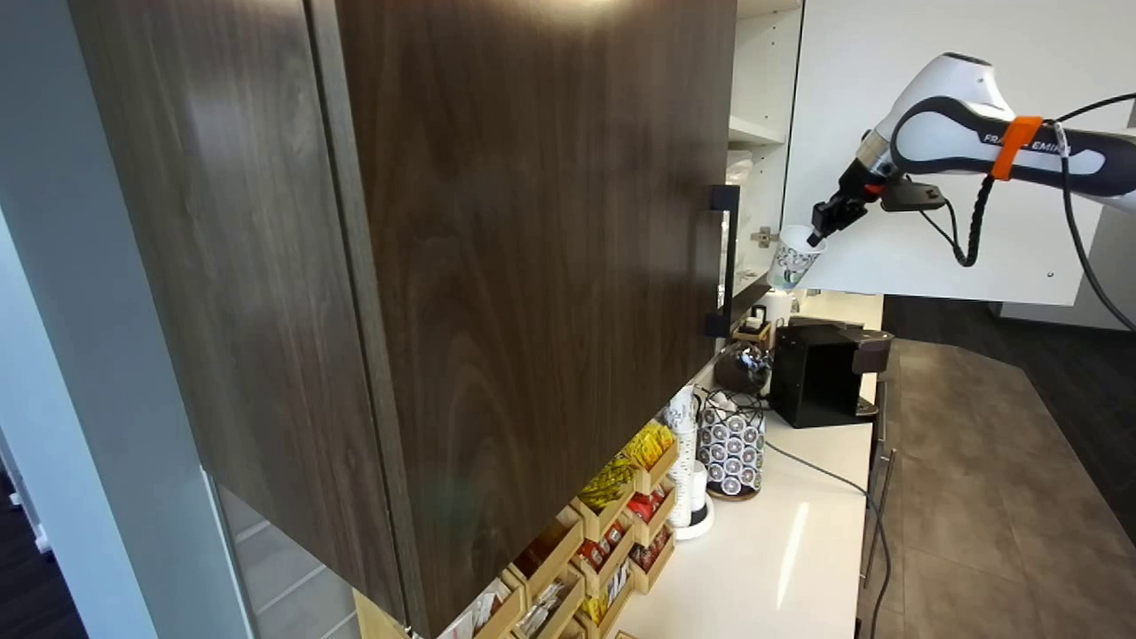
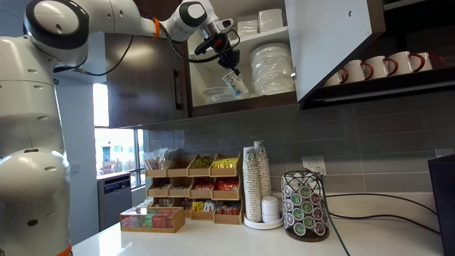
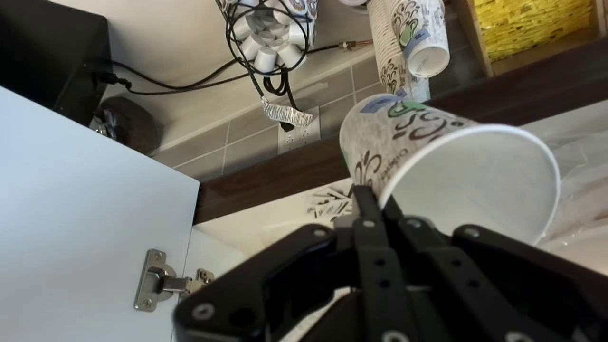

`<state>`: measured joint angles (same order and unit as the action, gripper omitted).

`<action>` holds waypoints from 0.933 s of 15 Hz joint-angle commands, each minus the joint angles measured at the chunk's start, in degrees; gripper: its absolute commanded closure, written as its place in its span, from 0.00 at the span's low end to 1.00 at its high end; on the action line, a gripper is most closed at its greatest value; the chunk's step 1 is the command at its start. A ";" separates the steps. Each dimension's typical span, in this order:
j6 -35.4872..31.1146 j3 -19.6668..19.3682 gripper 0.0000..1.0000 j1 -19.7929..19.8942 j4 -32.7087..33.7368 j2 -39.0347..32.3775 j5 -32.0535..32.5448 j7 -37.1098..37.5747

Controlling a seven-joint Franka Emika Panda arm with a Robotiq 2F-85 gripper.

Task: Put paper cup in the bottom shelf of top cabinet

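Observation:
The paper cup is white with brown swirls and a blue-green print; it shows in both exterior views (image 1: 792, 261) (image 2: 234, 84) and in the wrist view (image 3: 403, 137). My gripper (image 1: 815, 236) (image 2: 236, 70) (image 3: 379, 202) is shut on its rim, one finger inside and one outside. The cup hangs tilted, base lower than the rim. The dark brown top cabinet (image 1: 532, 222) (image 2: 245, 102) stands with one door (image 2: 327, 42) (image 3: 95, 213) swung open. The cup is at the opening, at bottom shelf (image 3: 275, 228) height; in an exterior view it looks just outside the front.
Wrapped plates (image 2: 272, 69) fill the bottom shelf's right part; a lower stack of plates (image 2: 217, 93) lies behind the cup. A middle shelf (image 2: 265, 37) is above. Cup stacks (image 2: 251, 188), a pod holder (image 2: 305, 209) and a snack rack (image 2: 201, 193) stand on the counter below.

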<state>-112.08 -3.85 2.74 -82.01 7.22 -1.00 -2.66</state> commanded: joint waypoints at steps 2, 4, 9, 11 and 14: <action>2.52 -0.08 0.99 -0.11 10.05 -6.21 -2.76 -0.57; 2.32 -0.12 0.99 -0.19 12.04 -7.61 -4.77 -0.81; 5.23 0.19 0.99 -0.05 16.23 -11.01 -7.80 -0.50; 7.24 0.19 0.99 0.06 17.71 -12.36 -8.46 -0.18; 8.18 0.13 0.99 0.18 19.81 -14.15 -8.57 0.24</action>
<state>-106.57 -3.59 2.63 -66.52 -4.09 -8.37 -2.84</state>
